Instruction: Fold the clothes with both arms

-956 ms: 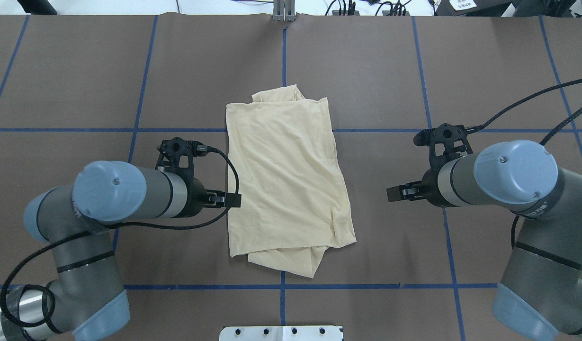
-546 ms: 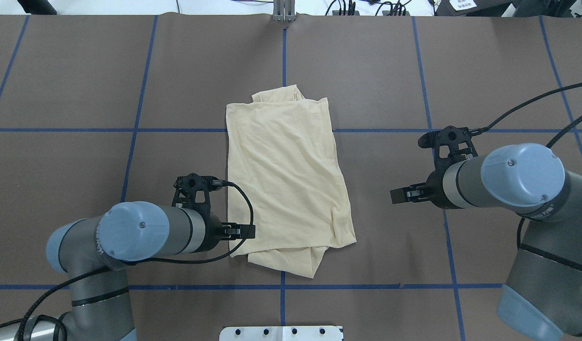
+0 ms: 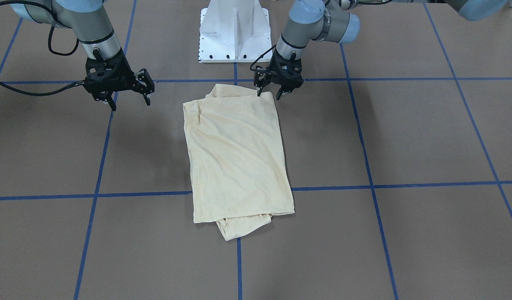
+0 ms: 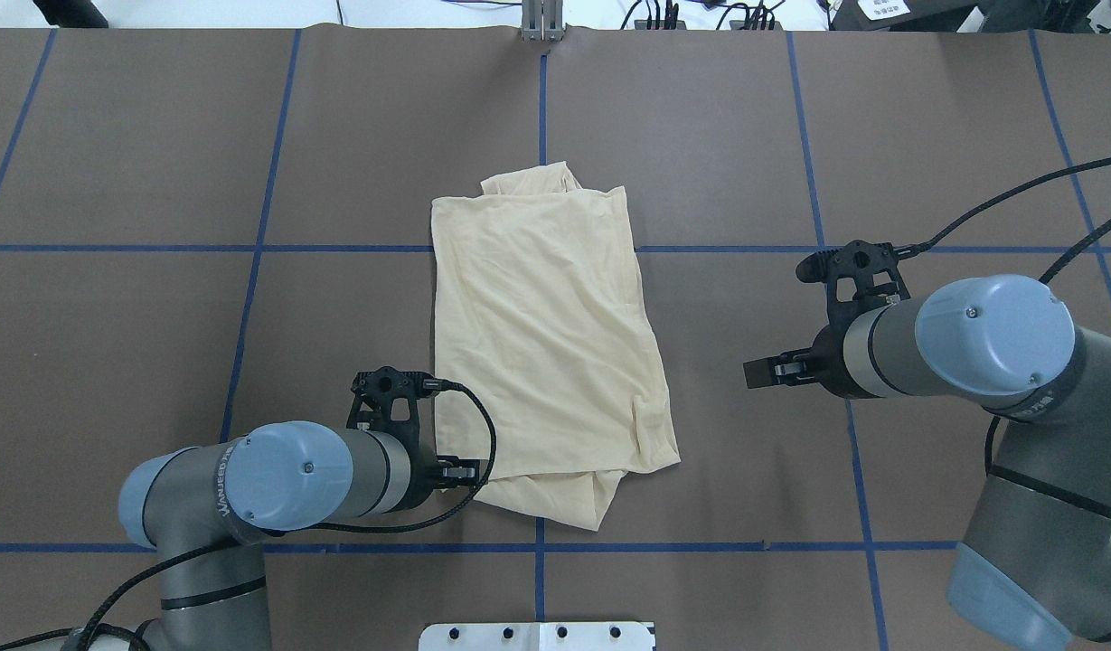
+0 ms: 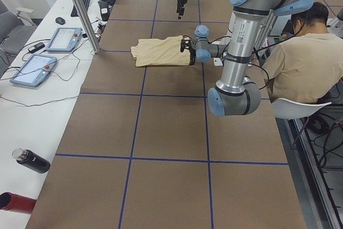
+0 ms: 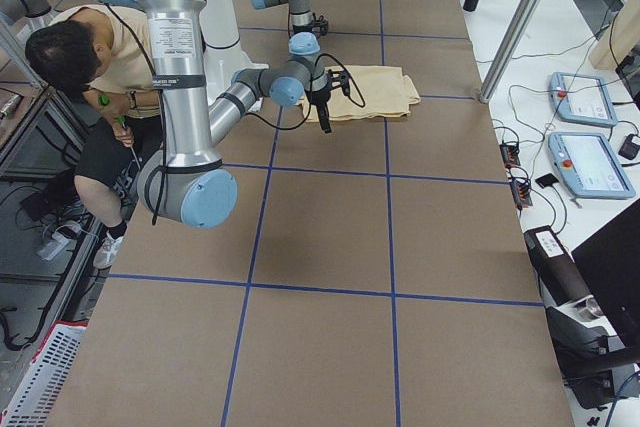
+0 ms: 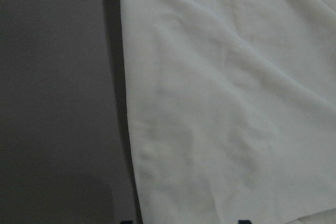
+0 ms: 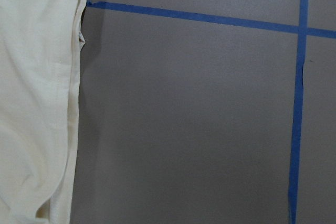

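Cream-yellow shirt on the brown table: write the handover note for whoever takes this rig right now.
Left gripper: open, low at the corner of the pale cream-yellow knit shirt nearest the robot on its left side; nothing gripped.
Right gripper: open, over the bare brown table with blue tape lines beside the shirt's right edge, apart from the cloth.
Shirt: flat at the table's centre as a long narrow panel, no print showing, some cloth poking out at both short ends.
Done: sides look folded in.
Left: probably grasp the near end with both grippers and fold it end over end.
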{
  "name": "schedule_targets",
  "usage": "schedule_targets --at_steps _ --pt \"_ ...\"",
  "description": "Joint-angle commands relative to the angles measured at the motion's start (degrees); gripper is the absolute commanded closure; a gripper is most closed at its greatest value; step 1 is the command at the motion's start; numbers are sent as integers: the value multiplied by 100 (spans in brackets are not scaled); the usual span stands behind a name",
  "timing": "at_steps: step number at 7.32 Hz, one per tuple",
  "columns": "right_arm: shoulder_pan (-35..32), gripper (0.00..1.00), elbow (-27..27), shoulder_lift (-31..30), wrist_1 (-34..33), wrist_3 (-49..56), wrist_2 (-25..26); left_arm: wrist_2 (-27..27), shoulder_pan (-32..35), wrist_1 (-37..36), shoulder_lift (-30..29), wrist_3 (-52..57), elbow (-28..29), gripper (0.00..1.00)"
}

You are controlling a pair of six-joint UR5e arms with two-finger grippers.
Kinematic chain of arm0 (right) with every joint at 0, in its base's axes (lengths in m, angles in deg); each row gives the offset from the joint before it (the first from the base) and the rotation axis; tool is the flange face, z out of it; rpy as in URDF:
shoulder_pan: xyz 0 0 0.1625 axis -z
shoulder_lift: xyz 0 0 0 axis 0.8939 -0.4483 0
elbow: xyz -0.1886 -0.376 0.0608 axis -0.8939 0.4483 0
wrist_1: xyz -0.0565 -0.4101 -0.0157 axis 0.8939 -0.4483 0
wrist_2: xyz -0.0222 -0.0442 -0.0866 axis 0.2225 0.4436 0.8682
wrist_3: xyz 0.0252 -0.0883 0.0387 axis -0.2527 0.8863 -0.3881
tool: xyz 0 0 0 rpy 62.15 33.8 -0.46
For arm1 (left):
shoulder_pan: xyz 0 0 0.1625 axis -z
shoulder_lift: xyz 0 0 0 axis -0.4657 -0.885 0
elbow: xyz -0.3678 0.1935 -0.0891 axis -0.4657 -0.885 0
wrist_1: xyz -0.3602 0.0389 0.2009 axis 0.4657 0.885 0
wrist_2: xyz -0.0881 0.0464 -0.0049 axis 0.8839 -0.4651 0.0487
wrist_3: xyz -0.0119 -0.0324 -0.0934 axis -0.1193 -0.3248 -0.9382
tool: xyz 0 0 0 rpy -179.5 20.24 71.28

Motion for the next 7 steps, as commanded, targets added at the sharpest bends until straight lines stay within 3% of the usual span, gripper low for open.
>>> schedule_targets --at_steps 1,4,7 --pt "0 0 0 -3 3 -3 21 0 -3 9 -3 33 57 29" --pt "0 0 0 -3 -6 -12 30 0 -3 26 -12 33 66 29" --pt "0 0 9 -12 -6 -12 30 0 -3 44 -126 -11 224 36"
